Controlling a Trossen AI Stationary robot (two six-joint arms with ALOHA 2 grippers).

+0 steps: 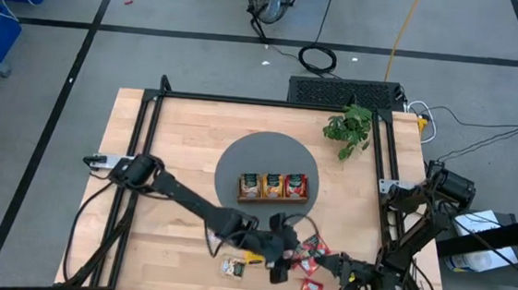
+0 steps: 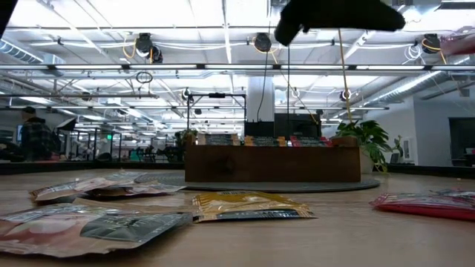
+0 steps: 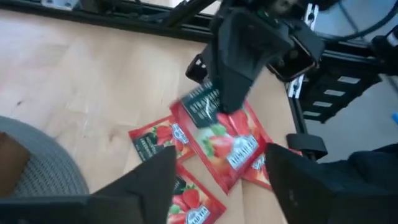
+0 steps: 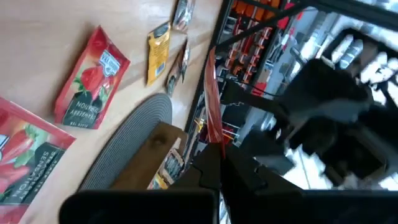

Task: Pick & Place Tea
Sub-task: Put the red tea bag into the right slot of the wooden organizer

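Left gripper [image 3: 214, 180]: jaws gaping wide, hovering over the red sachets [image 3: 227, 140] near the tray [image 1: 273, 199].
Right gripper [image 4: 214, 168]: pinching a red sachet [image 4: 212, 99] edge-on.
Nearer arm: left.

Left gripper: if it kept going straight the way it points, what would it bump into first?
Probably the red strawberry tea sachets lying in a pile on the light wooden table. The left gripper is open, and they lie right ahead of it. The right gripper sits just beyond them; depth is hard to judge.
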